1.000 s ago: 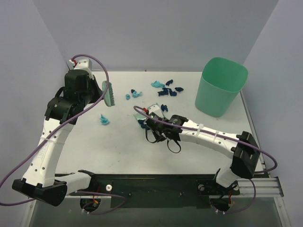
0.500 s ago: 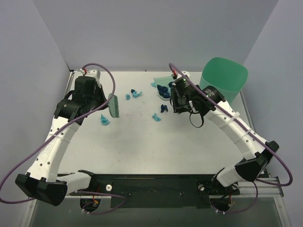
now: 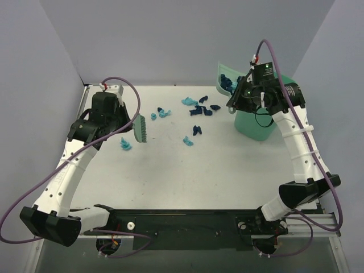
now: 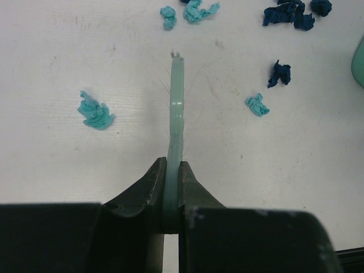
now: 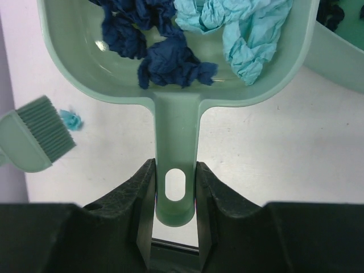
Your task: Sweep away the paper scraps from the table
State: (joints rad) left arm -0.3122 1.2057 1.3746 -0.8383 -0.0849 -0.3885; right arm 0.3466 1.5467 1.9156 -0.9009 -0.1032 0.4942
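Note:
Teal and navy paper scraps lie on the white table, most in a cluster at the back middle. Single teal scraps lie at the left and in the middle. My left gripper is shut on the green hand brush, held over the table; its handle runs between the jaws. My right gripper is shut on the handle of a green dustpan, raised beside the green bin. The pan holds navy scraps and teal scraps.
Grey walls enclose the table at the back and both sides. The bin stands at the back right corner; its rim shows in the right wrist view. The brush head shows below the dustpan there. The arm bases are at the near edge.
My right arm has lifted the dustpan from the table's middle up and right to beside the bin, carrying scraps. The left gripper has moved the brush slightly right.

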